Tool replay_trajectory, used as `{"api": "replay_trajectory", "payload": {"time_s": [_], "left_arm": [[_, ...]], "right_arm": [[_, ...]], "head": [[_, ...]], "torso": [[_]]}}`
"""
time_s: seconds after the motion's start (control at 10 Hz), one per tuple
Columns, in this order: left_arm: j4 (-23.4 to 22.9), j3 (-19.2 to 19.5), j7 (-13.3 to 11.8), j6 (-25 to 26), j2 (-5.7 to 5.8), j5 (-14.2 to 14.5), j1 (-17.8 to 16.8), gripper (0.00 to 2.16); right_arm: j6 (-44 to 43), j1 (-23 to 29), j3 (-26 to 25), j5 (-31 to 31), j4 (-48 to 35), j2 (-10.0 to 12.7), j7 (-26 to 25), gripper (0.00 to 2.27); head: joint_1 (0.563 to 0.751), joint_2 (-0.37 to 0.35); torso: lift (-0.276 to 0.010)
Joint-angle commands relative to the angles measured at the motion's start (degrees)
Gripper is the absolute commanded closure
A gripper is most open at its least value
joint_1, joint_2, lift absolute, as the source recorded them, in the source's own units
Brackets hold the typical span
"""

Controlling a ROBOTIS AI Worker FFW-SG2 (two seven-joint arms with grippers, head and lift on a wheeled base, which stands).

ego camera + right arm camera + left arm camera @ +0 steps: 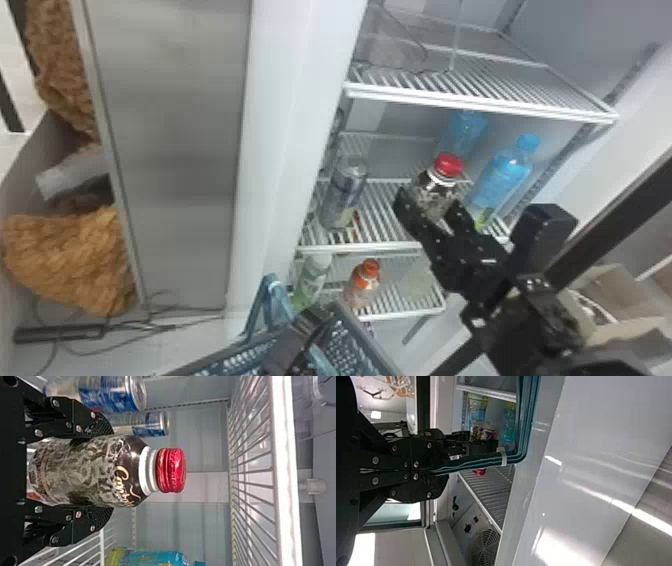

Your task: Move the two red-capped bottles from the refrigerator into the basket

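Head view showed the right gripper (429, 201) pinching one red-capped bottle (448, 165), so next I had to carefully draw it toward the basket (369, 335), whose handle (474, 460) the left gripper (441, 471) pinched.

White wire shelves, stocked with bottles and cans

On the white wire middle shelf (360, 247), two silver-and-blue metal cans (113, 394) and two blue-capped, blue plastic bottles (505, 172) are held upright. By the white wire lower shelf (400, 312), a white-capped green bottle (311, 281) and an orange-capped bottle (364, 289) are carried, placed near each other.
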Motion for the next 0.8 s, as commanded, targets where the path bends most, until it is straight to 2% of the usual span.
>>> {"api": "replay_trajectory", "payload": {"time_s": [0.0,0.3,0.7], "left_arm": [[0.0,0.0,0.0,-0.1,-0.08,0.0,0.0,1.2],[0.1,0.0,0.0,-1.1,-0.17,0.5,0.2,1.2],[0.4,0.1,0.1,-2.2,-0.35,1.3,0.2,1.2]], "right_arm": [[1.6,4.0,-0.3,-1.5,-4.5,0.1,0.1,1.28],[6.1,13.7,-0.3,-4.5,-12.7,0.8,1.4,1.28],[13.0,18.0,-0.3,-4.9,-16.1,0.8,6.4,1.28]], "head": [[0.695,-0.35],[0.695,-0.35],[0.695,-0.35]], "torso": [[0.0],[0.0],[0.0]]}}
